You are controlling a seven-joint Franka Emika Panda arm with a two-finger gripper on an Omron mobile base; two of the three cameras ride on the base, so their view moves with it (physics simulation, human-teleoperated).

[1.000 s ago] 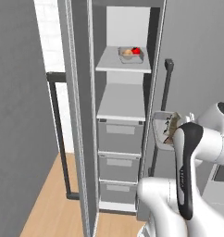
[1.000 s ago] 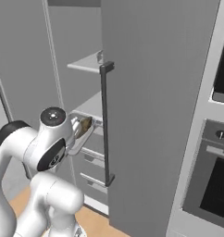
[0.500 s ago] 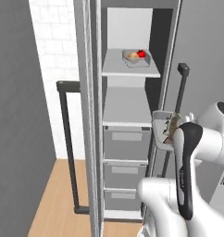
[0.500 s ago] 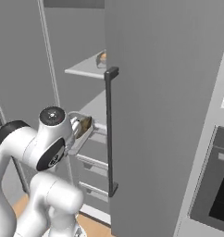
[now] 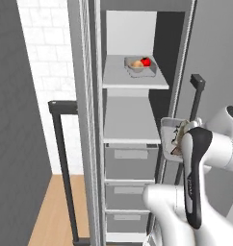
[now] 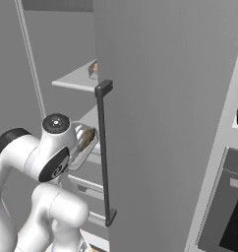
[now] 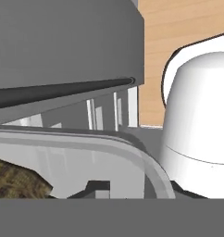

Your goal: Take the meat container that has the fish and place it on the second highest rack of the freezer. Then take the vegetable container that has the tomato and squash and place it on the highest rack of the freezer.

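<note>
Freezer [image 5: 133, 120] seen open, left of arm. Vegetable container [image 5: 140, 66] with tomato and squash [image 5: 141, 62] set on upper shelf. Meat container [image 5: 175, 137] with fish [image 7: 16, 180] held up tilted at arm's end, just right of lower shelf edge, near black door handle [image 6: 104, 152]. Jaw opening cannot be told.

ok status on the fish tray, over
End effector at the meat container, grip state unclear. Container with fish up beside the freezer, not yet shelved. Vegetable container already on a rack. Freezer door handle close by.
</note>
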